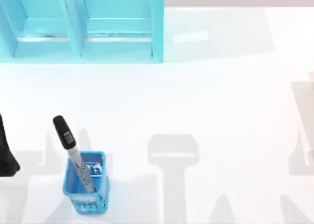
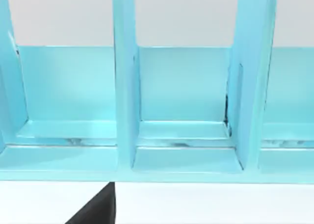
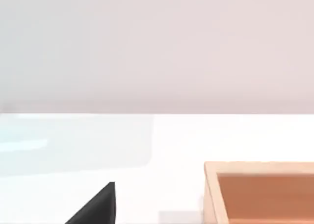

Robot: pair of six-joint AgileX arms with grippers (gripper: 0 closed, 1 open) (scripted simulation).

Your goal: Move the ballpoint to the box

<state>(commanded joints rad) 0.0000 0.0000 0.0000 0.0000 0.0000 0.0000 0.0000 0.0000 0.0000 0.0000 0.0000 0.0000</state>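
Observation:
The ballpoint [image 1: 72, 150] stands tilted in a small blue crate [image 1: 89, 198] near the front left of the table, its black cap leaning up and to the left above the crate's rim. In the right wrist view a corner of an orange-brown wooden box [image 3: 255, 167] lies on the white table. My left arm [image 1: 6, 153] sits at the table's left edge, apart from the ballpoint. A dark piece of my left gripper [image 2: 98, 209] shows in the left wrist view. A like piece of my right gripper [image 3: 98, 207] shows in the right wrist view, left of the box.
A tall teal shelf unit [image 1: 83, 25] with upright dividers stands at the back left; the left wrist view faces its compartments [image 2: 186, 111]. The white table spreads open across the middle and right.

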